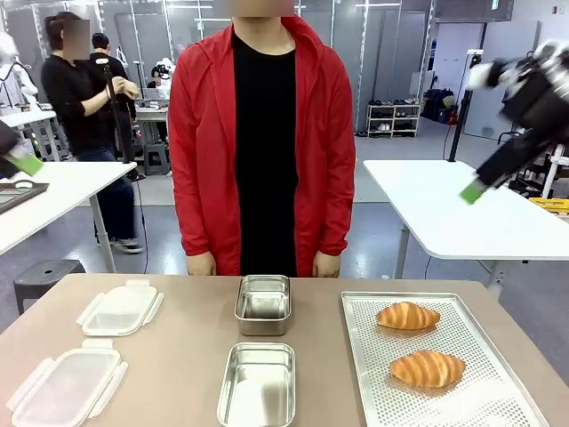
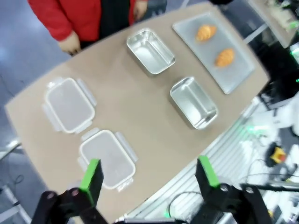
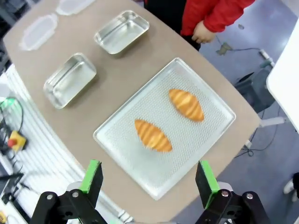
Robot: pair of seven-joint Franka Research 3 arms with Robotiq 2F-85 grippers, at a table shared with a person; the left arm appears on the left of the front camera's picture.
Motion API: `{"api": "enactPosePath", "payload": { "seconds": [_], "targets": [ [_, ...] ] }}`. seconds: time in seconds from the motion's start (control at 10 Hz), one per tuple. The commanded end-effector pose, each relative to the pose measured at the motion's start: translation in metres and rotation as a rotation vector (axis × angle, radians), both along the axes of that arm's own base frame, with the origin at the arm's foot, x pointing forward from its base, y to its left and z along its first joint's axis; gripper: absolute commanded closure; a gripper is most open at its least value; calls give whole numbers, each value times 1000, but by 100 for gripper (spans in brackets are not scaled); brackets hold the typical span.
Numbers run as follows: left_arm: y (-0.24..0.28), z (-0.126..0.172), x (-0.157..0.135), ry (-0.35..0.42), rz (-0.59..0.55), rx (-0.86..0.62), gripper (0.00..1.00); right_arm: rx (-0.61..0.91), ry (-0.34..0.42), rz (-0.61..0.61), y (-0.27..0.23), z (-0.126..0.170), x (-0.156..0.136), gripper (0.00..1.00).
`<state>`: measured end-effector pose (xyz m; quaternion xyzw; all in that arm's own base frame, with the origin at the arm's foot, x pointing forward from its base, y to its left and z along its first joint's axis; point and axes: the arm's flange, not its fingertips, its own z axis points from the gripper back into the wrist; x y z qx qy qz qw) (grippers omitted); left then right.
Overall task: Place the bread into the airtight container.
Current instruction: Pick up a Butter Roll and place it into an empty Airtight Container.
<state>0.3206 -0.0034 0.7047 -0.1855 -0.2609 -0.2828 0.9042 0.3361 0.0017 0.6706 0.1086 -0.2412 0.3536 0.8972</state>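
Bread, count two: far bread [image 1: 407, 315] and near bread [image 1: 428, 368], apart on one perforated tray [image 1: 498, 391] at the right of the surface [image 1: 187, 356]. Two steel containers [image 1: 263, 302] mid-surface, empty; two clear lids [image 1: 119, 309] left. One person [image 1: 262, 133] at far edge. Raised, released, grasping nothing: left jaws, right jaws.

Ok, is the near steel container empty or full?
Empty: the near container shows a bare metal floor, and both breads lie on the tray.
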Motion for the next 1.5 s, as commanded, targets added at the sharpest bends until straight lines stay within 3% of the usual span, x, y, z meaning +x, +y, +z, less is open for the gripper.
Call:
{"api": "enactPosePath", "payload": {
  "seconds": [0.0,0.2,0.5,0.6,0.7,1.4],
  "targets": [
    [28,13,-22,-8,-12,-14,0,-10,-14,73,-37,25,-36,0],
    [61,27,-51,-4,-47,-25,0,-13,-32,68,-69,37,-58,0],
    [84,34,-82,-26,27,-63,0,-12,-20,42,-97,43,-79,0],
    [84,32,-81,-62,61,-93,0,25,-33,-5,-97,38,-71,0],
    [85,33,-75,-27,22,-38,0,0,-26,43,-92,44,-79,0],
    [85,33,-75,-27,22,-38,0,-2,-23,29,-93,43,-77,0]
  ]
}}
